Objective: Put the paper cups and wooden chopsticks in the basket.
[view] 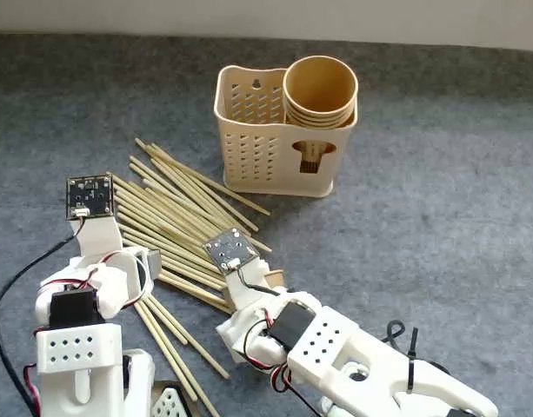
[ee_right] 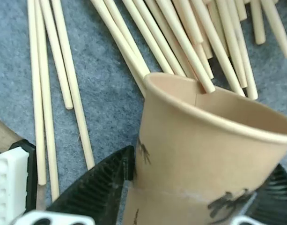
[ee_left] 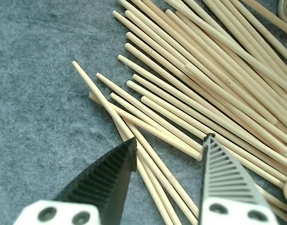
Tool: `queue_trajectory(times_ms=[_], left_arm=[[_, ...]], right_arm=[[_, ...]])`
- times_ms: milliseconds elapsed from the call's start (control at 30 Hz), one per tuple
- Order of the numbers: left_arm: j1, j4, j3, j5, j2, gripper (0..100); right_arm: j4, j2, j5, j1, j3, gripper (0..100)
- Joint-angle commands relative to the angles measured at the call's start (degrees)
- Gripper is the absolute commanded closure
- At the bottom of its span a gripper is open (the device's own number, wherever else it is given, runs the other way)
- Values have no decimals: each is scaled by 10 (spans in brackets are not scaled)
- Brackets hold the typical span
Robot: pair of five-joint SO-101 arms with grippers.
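Many wooden chopsticks (view: 175, 217) lie fanned out on the grey carpet, left of and in front of the cream basket (view: 257, 139). A stack of paper cups (view: 320, 91) stands in the basket's right half. My left gripper (ee_left: 170, 143) hovers open just above the chopsticks (ee_left: 190, 89), with a few sticks lying between its fingertips. My right gripper (ee_right: 195, 187) is starting to close around a tan paper cup (ee_right: 204, 154), low beside the chopsticks (ee_right: 180, 37). A bit of that cup (view: 274, 279) shows by the right arm.
The left arm (view: 92, 295) and right arm (view: 336, 347) stand close together at the front. A few stray chopsticks (view: 175, 339) lie between them. Open carpet (view: 440, 226) spreads right of the basket. A white block (ee_right: 7, 178) sits near the right gripper.
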Motion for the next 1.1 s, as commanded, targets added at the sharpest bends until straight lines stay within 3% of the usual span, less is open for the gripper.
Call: queue_trajectory(times_ms=[0, 200, 367, 567, 733, 867, 1067], left_arm=[[-7, -10, -2, 7, -7, 772], [-7, -9, -2, 7, -7, 772], [-7, -9, -2, 7, -7, 772], [-7, -8, -2, 7, -7, 772], [-7, -8, -2, 7, -7, 772], [-7, -7, -2, 7, -7, 772], [-7, -6, -2, 6, -7, 772]], right_arm=[[4, -6, -5, 7, -7, 659], [76, -17, -4, 8, -44, 659], [144, -111, 1, 24, -124, 659], [170, -215, 84, 97, -196, 662], [167, -210, 118, 170, -303, 662], [102, -179, 120, 234, -377, 662], [-99, -129, 120, 327, -415, 662]])
